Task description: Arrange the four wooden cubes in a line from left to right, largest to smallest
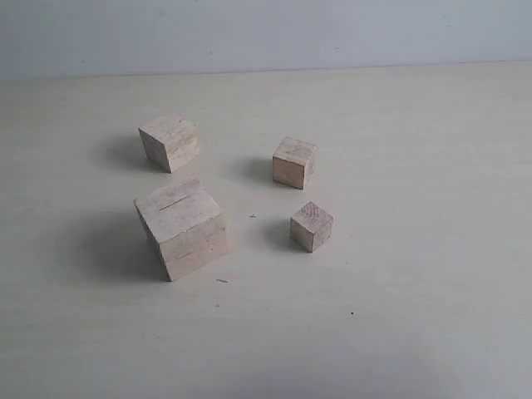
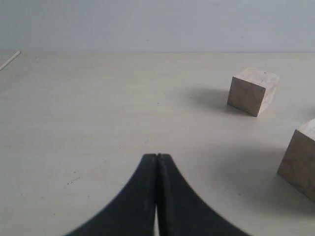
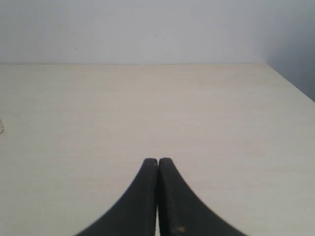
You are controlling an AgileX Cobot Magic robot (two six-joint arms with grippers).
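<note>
Pale tabletop (image 1: 416,316), four wooden cubes (image 1: 181,226) apart; left jaws clenched, two of them ahead; right jaws clenched

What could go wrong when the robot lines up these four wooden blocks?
1. The back right cube and the front right cube look close in size, so they might get swapped.
2. The largest cube sits turned at an angle, so the jaws could catch its corners and twist it.
3. The left gripper and right gripper are both shut; unless they open, they would only shove a cube.
</note>
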